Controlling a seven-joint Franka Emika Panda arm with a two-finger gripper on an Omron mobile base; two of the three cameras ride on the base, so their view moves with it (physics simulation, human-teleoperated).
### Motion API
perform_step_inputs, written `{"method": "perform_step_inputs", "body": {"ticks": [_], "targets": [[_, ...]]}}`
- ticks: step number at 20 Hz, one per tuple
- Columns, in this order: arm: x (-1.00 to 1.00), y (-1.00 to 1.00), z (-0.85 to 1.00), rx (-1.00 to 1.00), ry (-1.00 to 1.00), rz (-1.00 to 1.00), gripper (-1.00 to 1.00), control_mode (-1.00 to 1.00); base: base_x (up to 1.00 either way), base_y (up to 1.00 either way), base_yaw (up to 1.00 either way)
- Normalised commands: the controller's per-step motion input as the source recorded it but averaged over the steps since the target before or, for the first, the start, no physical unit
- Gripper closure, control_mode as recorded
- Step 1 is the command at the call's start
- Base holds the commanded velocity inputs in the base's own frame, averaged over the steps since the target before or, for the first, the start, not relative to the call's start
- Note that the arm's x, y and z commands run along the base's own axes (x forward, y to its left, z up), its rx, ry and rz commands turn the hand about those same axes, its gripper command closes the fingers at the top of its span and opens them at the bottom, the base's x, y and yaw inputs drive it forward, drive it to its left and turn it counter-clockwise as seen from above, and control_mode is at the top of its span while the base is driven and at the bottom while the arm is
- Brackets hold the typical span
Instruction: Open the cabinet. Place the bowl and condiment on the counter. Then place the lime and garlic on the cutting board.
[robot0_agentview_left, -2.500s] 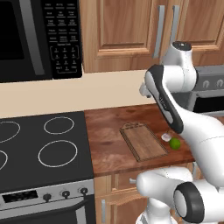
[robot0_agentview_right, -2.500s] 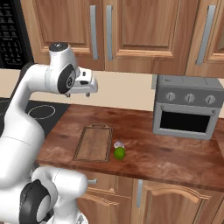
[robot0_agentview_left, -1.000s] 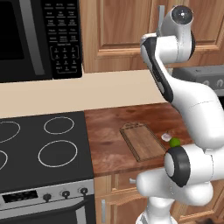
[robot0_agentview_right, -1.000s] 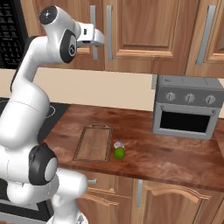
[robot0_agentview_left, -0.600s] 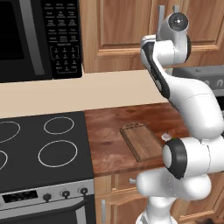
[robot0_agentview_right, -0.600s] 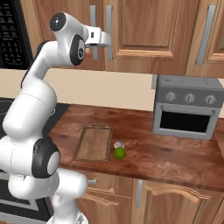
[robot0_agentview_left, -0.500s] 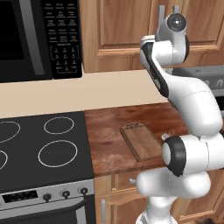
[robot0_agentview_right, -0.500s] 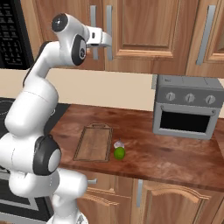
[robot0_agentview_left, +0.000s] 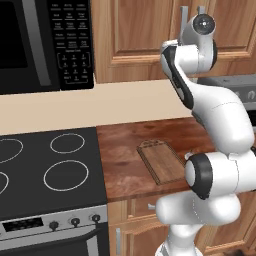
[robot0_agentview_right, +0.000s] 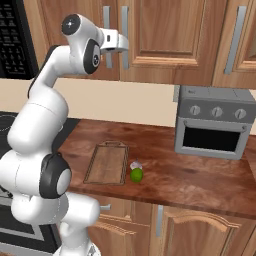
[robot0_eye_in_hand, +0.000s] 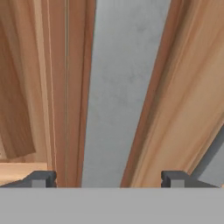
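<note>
Clearly the first step is in hand: opening the cabinet (robot0_agentview_right: 165, 35). Its doors are shut, and the gripper (robot0_agentview_right: 123, 44) is raised to the silver bar handle (robot0_eye_in_hand: 120, 87), which in the hand view runs from 12 to 6 o'clock between the two finger tips (robot0_eye_in_hand: 41, 178). The jaws stand wide on either side of the bar and are not clamped on it. By my reading, the next move calls for pinching the bar, then pulling outward along the door's arc without slipping off the smooth metal.

The bowl and the condiment are presumably behind the doors, though I cannot tell. In the right base view the lime (robot0_agentview_right: 136, 175) lies on the counter (robot0_agentview_right: 200, 175), just beside the cutting board (robot0_agentview_right: 107, 162) at the board's 3 o'clock, with the garlic (robot0_agentview_right: 136, 165) touching the lime at the lime's 12 o'clock.

That counter is reddish wood. A grey toaster oven (robot0_agentview_right: 215, 122) sits at 2 o'clock from the board, a black stovetop (robot0_agentview_left: 45, 165) at 9 o'clock, a microwave (robot0_agentview_left: 45, 45) above it.
</note>
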Motion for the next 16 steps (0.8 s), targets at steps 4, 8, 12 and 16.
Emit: {"method": "perform_step_inputs", "body": {"ticks": [4, 8, 12, 16], "targets": [[0.36, -0.06, -0.29, 0.0, -0.04, 0.0, 1.0, -1.0, 0.0, 0.0, 0.0], [0.17, -0.09, -0.29, 0.0, -0.04, 0.0, 1.0, -1.0, 0.0, 0.0, 0.0], [0.01, -0.06, -0.1, 0.0, -0.02, -0.01, 1.0, -1.0, 0.0, 0.0, 0.0], [-0.08, 0.0, 0.0, 0.0, 0.0, 0.0, 1.0, -1.0, 0.0, 0.0, 0.0]]}}
